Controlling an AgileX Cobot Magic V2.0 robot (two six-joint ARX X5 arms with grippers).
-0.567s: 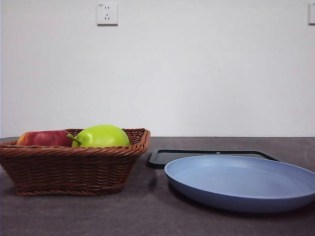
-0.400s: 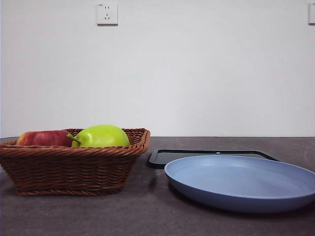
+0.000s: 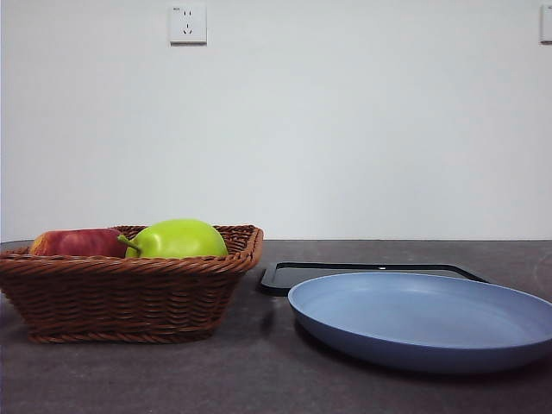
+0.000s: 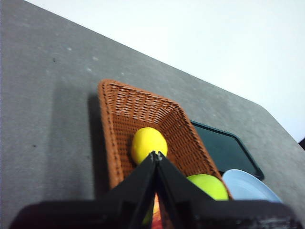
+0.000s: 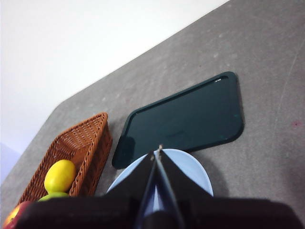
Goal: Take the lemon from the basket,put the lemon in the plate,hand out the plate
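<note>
Your inventory, largest item first.

1. Dark grey speckled tabletop (image 3: 259, 379): carries every item below, with a white wall behind it.

2. Brown woven wicker basket (image 3: 129, 293), rectangular with flaring sides and a braided rim: stands toward the left in your front view. It holds three fruits.

3. Round shallow light-blue plate (image 3: 423, 319) with a raised rim: sits to the right of the basket, apart from it, nothing on it.

4. Flat black rectangular tray (image 5: 183, 119) with rounded corners: lies just behind the plate, whose rim overlaps its near edge in your front and right wrist views.

5. Large yellow-green stemmed fruit (image 3: 177, 239): in the basket at the end nearer the plate, rising above the rim, stem toward the red fruit.

6. Red fruit (image 3: 78, 242): in the basket beside the green one, partly hidden by the rim.

7. Small bright yellow oval lemon (image 4: 148, 144): lies on the basket floor beyond the green fruit; your front view hides it. In the left wrist view its long axis looks to run roughly along the basket's length; you cannot make out which way its nub points.

8. Left gripper (image 4: 156, 155): above the basket, its black fingers pressed together at the tips, holding nothing.

9. Right gripper (image 5: 158, 150): above the plate, fingers likewise closed tip to tip and empty.
</note>
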